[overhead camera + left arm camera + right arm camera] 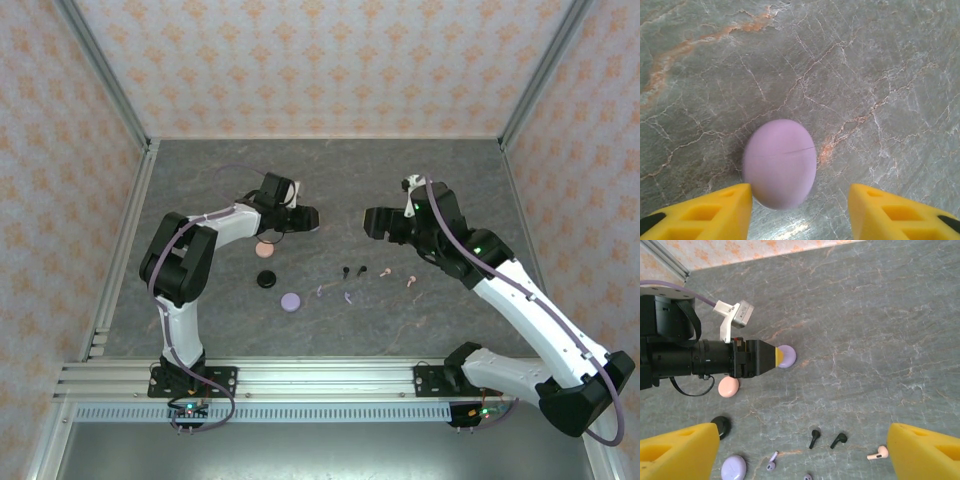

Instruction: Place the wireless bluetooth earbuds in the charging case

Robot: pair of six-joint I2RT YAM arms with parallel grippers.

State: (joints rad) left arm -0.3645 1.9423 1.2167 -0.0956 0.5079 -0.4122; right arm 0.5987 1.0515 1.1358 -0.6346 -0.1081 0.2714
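**Six tiny earbuds lie loose on the grey table**

Two yellow fingers (715, 215) of the left gripper (800, 196) stand apart, so this gripper is open. A smooth lilac puck (780, 162) lies flat on the table (450, 180) between them, closer to the left finger. A thin line runs across its top. The fingers do not squeeze it, and I cannot tell if the near one touches it.

The right gripper (804, 445) is wide open and holds nothing. It hangs above the table and faces the left gripper.

The earbuds (347, 271) lie in a loose row near the middle of the table, between the two arms. Two are black, two are pale pink and two are lilac. None sits inside a puck. To their left lie a pink puck (265, 249), a black puck (266, 279) and a second lilac puck (290, 301).

The table looks like grey stone with thin orange cracks. The walls (330, 60) have pale paper with small orange shapes. Metal posts (105, 72) stand in the corners.
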